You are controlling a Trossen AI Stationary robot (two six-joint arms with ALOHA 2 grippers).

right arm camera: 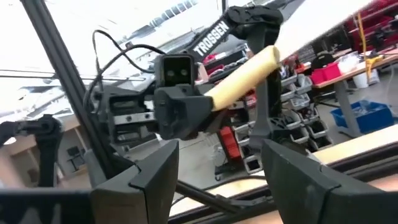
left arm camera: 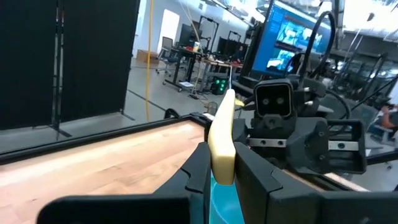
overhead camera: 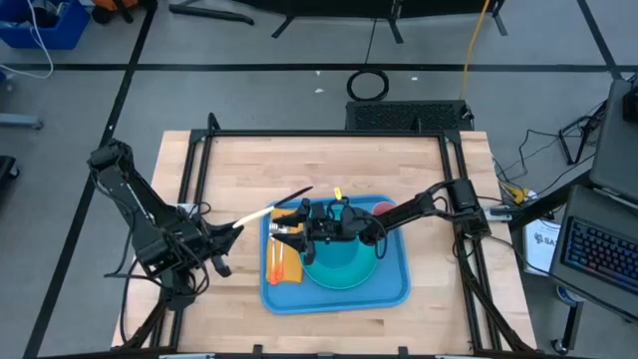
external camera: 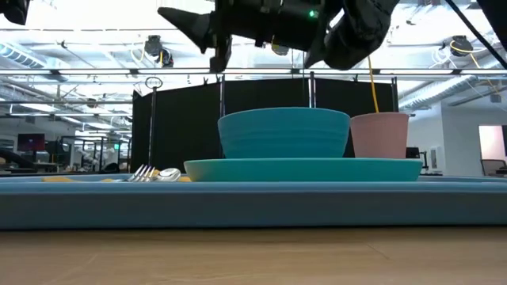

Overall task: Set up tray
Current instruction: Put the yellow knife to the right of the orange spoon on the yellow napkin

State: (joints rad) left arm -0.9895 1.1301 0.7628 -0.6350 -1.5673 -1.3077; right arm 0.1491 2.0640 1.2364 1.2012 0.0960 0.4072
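On the pale wooden table (overhead camera: 229, 170), framed by black rails, the tray (overhead camera: 399, 289) sits toward the near-centre carrying a teal plate (external camera: 305, 169), a teal bowl (external camera: 283, 132), a pink cup (external camera: 379, 134), a fork (external camera: 142, 172) and an orange napkin (overhead camera: 283, 261). Over it hangs the right gripper (overhead camera: 289, 230), fingers partly open, holding nothing. Off to the tray's left the left gripper (overhead camera: 224, 233) pinches a pale yellow stick-like utensil (overhead camera: 257, 213), aimed at the right one. Beyond the table: grey floor, a black curtain (external camera: 190, 127), workbenches and glowing monitors (left arm camera: 298, 37).
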